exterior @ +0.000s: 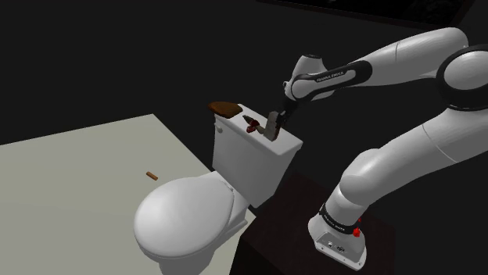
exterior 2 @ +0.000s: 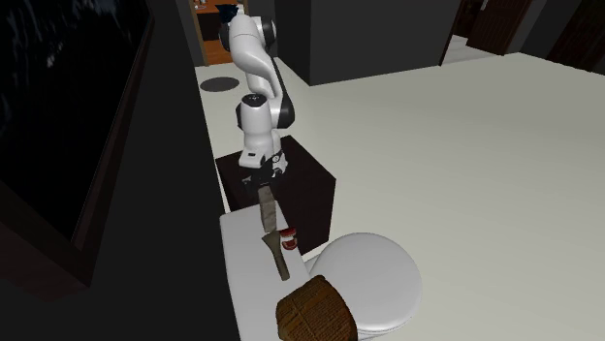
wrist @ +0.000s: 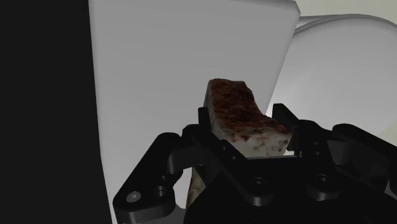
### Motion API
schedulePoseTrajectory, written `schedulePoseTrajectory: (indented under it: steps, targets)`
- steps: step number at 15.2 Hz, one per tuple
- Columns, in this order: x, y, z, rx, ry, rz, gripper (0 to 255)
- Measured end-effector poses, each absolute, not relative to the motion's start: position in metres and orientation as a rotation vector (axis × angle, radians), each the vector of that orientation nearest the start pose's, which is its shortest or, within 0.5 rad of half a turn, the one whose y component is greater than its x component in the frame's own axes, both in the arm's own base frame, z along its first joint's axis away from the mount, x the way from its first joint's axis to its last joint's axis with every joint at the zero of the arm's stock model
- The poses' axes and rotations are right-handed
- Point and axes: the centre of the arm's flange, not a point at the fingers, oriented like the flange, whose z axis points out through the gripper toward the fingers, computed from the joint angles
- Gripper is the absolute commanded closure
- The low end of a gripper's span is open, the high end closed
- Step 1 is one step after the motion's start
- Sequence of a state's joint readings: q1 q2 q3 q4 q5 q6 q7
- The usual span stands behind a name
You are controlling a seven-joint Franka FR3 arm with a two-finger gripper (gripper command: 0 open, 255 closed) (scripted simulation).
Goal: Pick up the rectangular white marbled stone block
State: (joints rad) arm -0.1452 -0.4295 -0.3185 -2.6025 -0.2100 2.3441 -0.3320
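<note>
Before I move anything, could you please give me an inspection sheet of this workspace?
Surface: white toilet tank lid, flat, with things on top.
Job's things: stone block, whitish with a brown-red mottled top, clasped in the claw over the tank lid; whether it is off the lid, cannot tell.
Clutter: small red and white object beside the block; brown object at the lid's end toward the shoulder view's left; small brown piece on the floor.
Grippers: black claw, shut on the block's sides.
Cables: nothing seen.
Surroundings: toilet with its seat lid closed, pale floor, dark stand, black area behind.
</note>
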Motion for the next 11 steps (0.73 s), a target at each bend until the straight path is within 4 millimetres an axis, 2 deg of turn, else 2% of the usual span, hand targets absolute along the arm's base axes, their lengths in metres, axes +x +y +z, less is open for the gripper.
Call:
schedulePoseTrajectory:
  steps: [11]
  targets:
    - [0.369, -0.187, 0.461, -3.222, -0.033, -0.218, 255]
